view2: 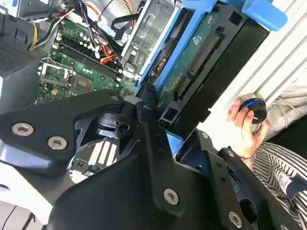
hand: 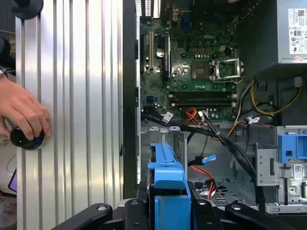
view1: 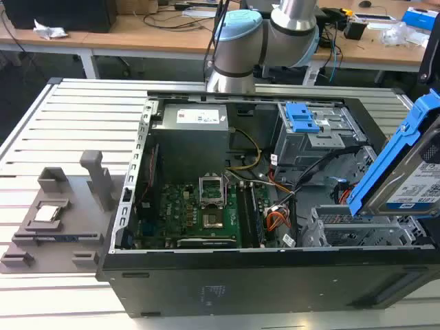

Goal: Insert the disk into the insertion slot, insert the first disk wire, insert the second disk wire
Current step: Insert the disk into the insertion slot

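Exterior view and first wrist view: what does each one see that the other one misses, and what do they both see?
Exterior view's own: the arm, and a grey tray holding a chip beside the case. First wrist view's own: a hand resting on a round knob. Shared: the disk in its blue frame, tilted up above the case, plus the green board and the blue latch.

Illegible print on the disk [view1: 416, 184] and power-supply sticker [view1: 199, 115]
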Robot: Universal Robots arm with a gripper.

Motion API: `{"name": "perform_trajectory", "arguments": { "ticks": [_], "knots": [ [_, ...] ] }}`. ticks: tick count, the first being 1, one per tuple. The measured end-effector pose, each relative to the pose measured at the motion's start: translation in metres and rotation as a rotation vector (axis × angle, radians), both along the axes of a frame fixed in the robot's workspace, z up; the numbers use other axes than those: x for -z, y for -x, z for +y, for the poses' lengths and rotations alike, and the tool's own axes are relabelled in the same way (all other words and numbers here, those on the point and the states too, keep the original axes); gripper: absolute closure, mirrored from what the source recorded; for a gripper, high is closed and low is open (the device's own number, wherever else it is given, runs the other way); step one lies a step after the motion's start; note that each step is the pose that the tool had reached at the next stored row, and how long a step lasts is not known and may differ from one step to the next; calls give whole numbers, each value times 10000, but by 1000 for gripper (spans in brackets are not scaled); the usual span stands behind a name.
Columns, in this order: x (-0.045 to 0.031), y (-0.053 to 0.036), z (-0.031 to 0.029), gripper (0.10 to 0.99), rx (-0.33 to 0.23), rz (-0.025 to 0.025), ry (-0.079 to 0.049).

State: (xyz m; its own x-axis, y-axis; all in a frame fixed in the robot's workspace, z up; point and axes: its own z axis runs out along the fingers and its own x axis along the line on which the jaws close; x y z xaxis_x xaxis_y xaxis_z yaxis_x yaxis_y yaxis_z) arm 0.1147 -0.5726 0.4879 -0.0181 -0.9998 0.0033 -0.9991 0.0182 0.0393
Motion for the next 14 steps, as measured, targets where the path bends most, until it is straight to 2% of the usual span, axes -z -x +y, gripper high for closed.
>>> {"name": "perform_trajectory", "arguments": {
  "ticks": [3,7,14],
  "knots": [
    [16,7,0,722,0,0,3],
    [94,10,0,722,0,0,5],
    [161,18,0,722,2,0,10]
  ]
}}
